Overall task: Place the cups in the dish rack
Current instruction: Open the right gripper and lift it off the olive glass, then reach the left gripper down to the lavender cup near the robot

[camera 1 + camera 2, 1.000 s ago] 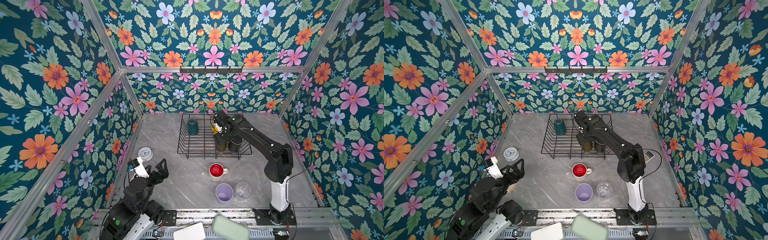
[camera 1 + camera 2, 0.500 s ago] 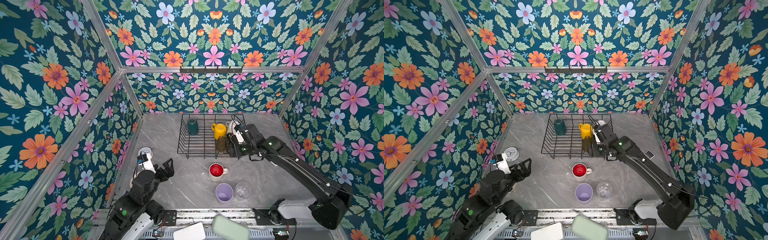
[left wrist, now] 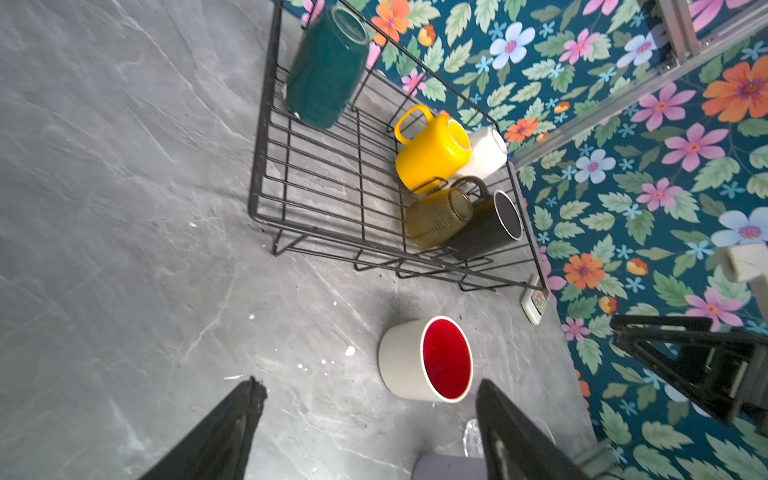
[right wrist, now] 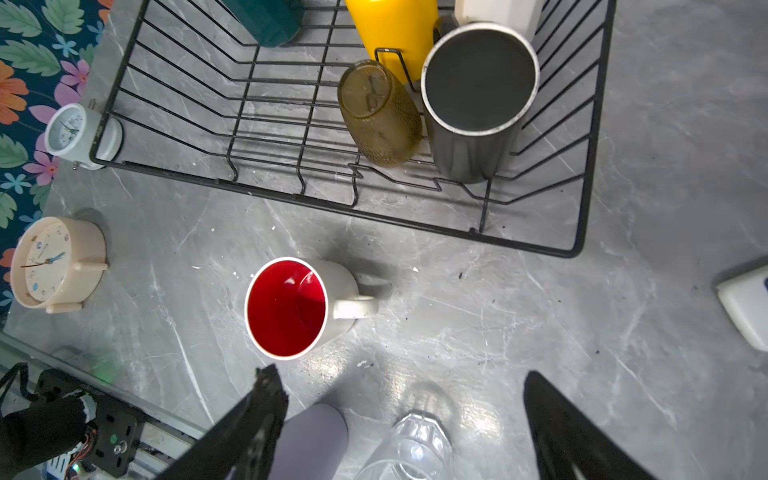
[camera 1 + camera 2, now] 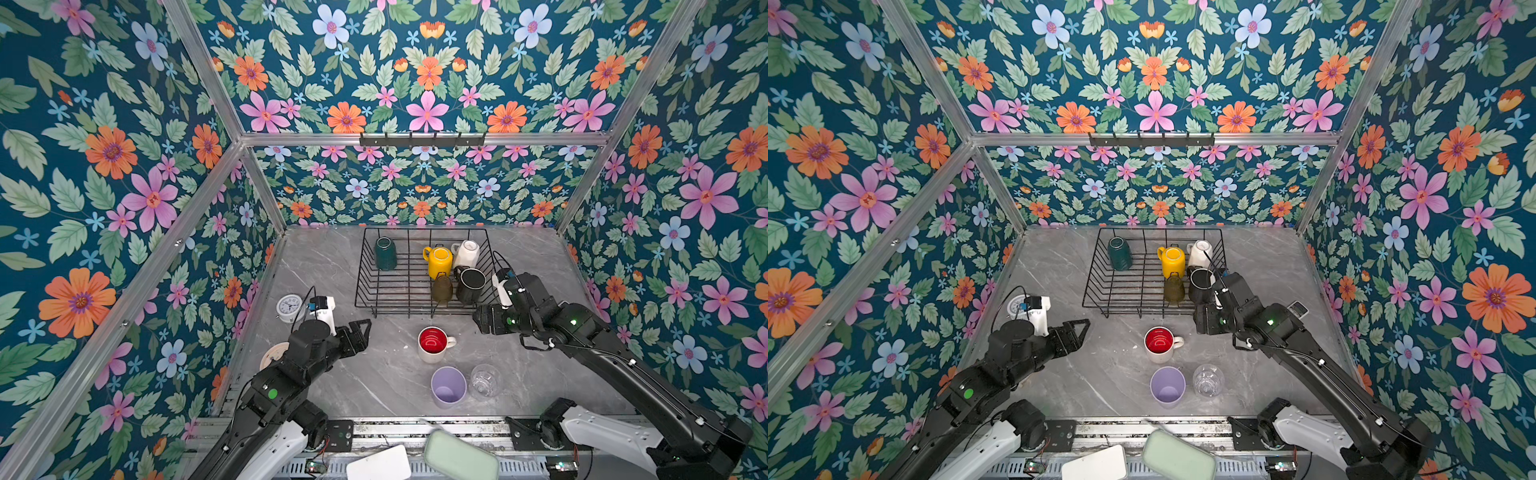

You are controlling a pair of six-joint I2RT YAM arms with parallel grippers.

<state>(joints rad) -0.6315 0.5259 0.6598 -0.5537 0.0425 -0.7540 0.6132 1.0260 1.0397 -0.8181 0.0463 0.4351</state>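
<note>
3 cups stand on the worktop (image 5: pixel 332 266) in front of the dish rack (image 4: pixel 332 205). The red-inside mug (image 5: pixel 433 344) is nearest the rack, upright, with its handle turned toward the right arm's side. The lilac tumbler (image 5: pixel 448 385) and the clear glass (image 5: pixel 484 380) stand just beside each other, nearer the arm bases. 5 more already sit in the rack: the teal mug (image 5: pixel 385 253) far left, the yellow mug (image 5: pixel 438 262) and white mug (image 5: pixel 465 254) far right, and the olive glass (image 5: pixel 441 289) and black mug (image 5: pixel 469 284) side by side in front of those.

The red-inside mug looks like glazed ceramic, so probably stiff, fairly heavy, slick, and liable to chip on wire. A pinch over the wall away from the handle, 1 finger inside, seems the safest hold. The clear glass is likely light, brittle and slippery, so a gentle grip across its body suits it. The tumbler looks light and easy to tip.

The left tool (image 3: pixel 368 386) is spread wide and empty, aimed at the red-inside mug but apart from it. The right tool (image 4: pixel 401 376) is also spread wide with nothing between its jaws, above the clear glass and tumbler.
</note>
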